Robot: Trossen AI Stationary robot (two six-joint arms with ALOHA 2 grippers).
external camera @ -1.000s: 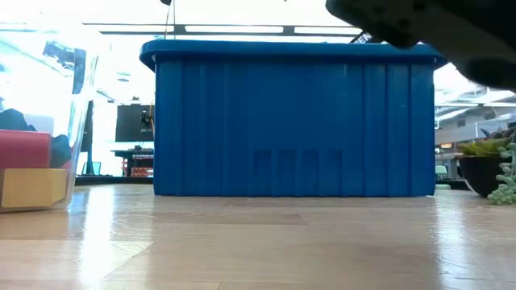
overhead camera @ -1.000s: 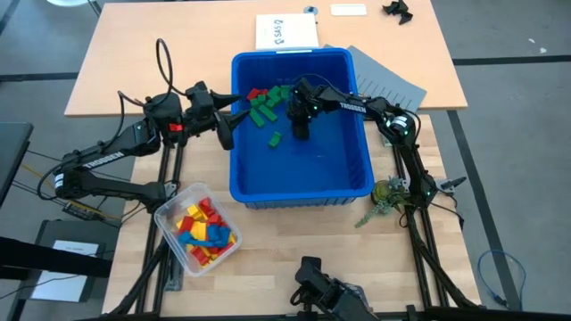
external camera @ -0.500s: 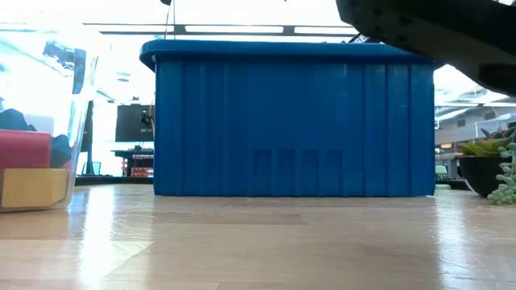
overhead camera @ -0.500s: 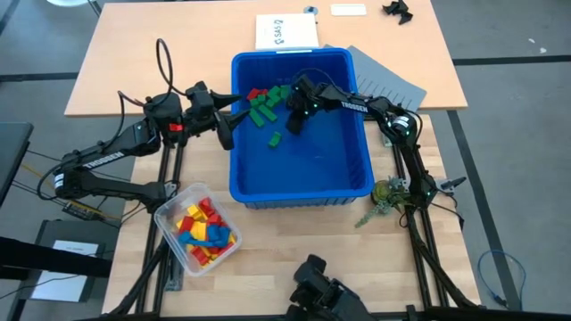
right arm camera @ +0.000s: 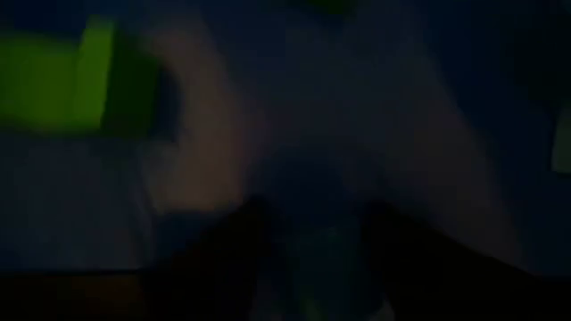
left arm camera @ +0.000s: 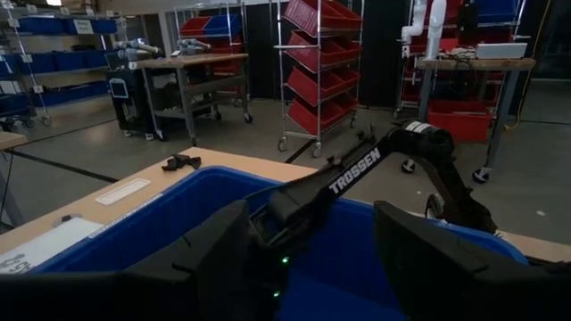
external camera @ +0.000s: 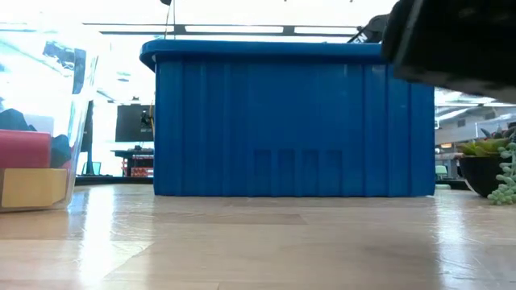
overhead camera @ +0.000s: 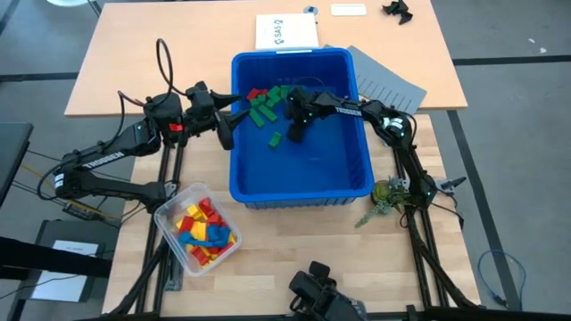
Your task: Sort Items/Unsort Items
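while the right gripper (overhead camera: 293, 123) hangs inside the blue bin (overhead camera: 303, 183) near its far left corner, beside the green blocks (overhead camera: 265, 105) piled there, its jaws stand part open. the left gripper (overhead camera: 234, 118) waits at the bin's left rim, jaws apart. mixed blocks (overhead camera: 203, 230) fill the clear tub (overhead camera: 166, 214) at the desk's near left. the next pick wants one block squared between the jaws, clear of its neighbours.
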